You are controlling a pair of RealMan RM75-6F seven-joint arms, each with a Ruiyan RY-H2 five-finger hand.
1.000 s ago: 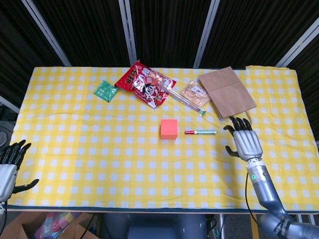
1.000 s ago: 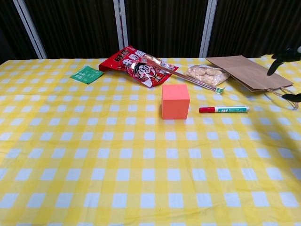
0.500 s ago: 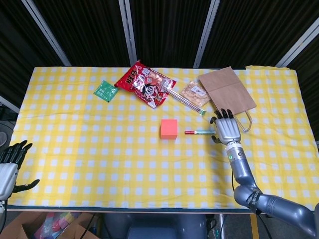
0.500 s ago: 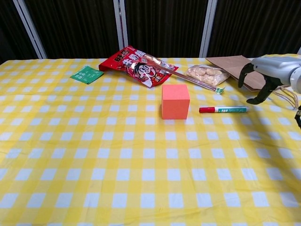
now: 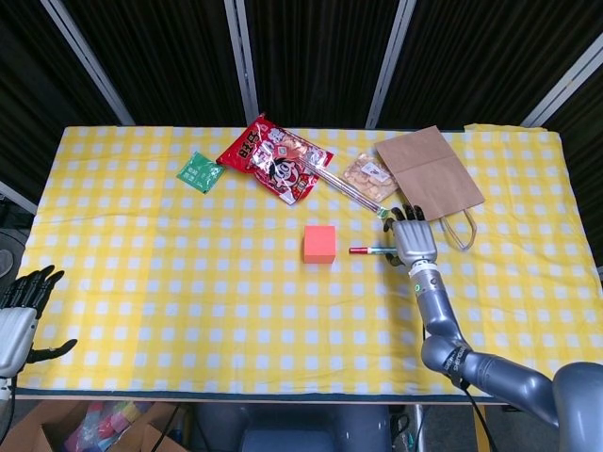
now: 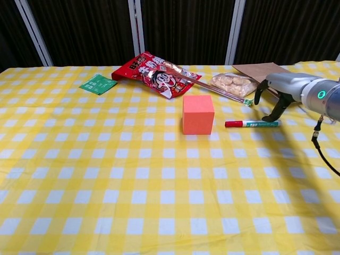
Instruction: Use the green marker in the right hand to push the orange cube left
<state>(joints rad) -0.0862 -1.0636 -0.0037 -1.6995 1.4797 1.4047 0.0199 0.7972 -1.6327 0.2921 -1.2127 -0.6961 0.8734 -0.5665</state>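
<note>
Our right hand (image 6: pixel 276 91) now hangs over the far end of the green marker (image 6: pixel 252 124), fingers (image 6: pixel 259 94) spread and curled downward, holding nothing; from the chest view the tips seem just above the barrel, though we cannot tell whether they touch it. A second ago this hand was a little to the right and higher, in front of the paper bag, so it has swept in over the marker and the grasp is what we judge comes next. The marker lies flat beneath the fingers, its red cap pointing away from them toward the orange cube (image 6: pixel 198 114), which sits just beyond the cap, apart from it. Behind the fingers lie the brown paper bag (image 5: pixel 429 172) and a packet of snacks (image 5: pixel 366 179). Our left hand (image 5: pixel 17 315) waits far off at the near left edge, fingers apart, empty.
</note>
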